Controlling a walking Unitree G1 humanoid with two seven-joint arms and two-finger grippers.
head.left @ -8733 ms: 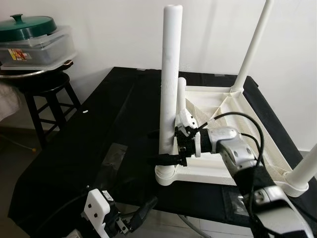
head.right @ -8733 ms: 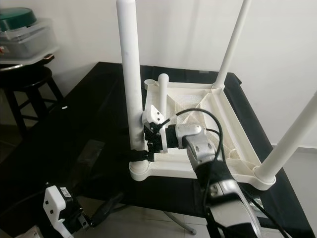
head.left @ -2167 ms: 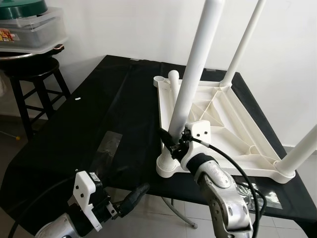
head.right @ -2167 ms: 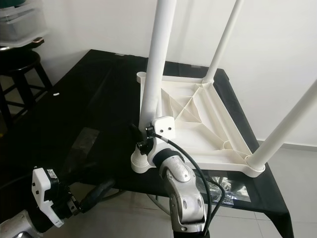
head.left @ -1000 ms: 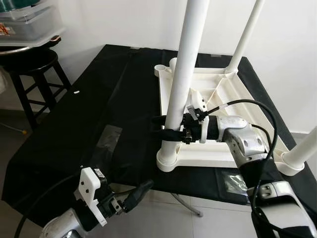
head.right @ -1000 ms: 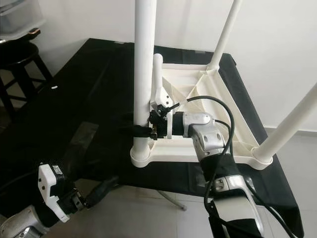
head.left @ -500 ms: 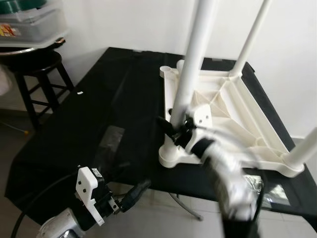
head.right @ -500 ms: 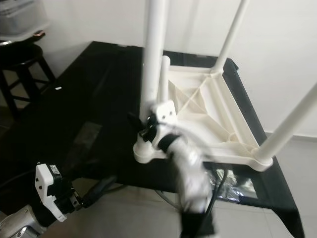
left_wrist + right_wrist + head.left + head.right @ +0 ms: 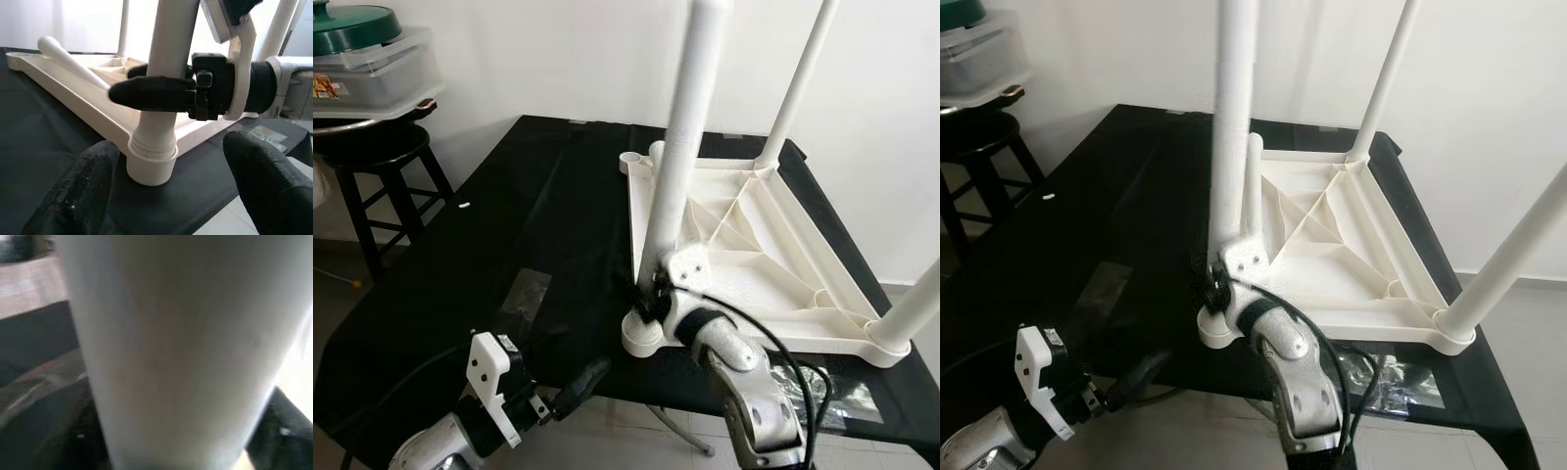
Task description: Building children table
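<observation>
My right arm has swung round to the near side of the front table leg (image 9: 677,166), and the right gripper (image 9: 156,93) clamps it just above its socket on the upturned white tabletop (image 9: 773,255); left gripper (image 9: 171,196) hangs open off the black table's near edge

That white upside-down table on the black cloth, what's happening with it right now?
The robot is assembling it. The right gripper has its jaws shut around the near leg, low down just above its corner socket. The white tabletop lies upside down with two more legs standing and a fourth lying on it. The left gripper hovers open nearby, off the table's edge.
</observation>
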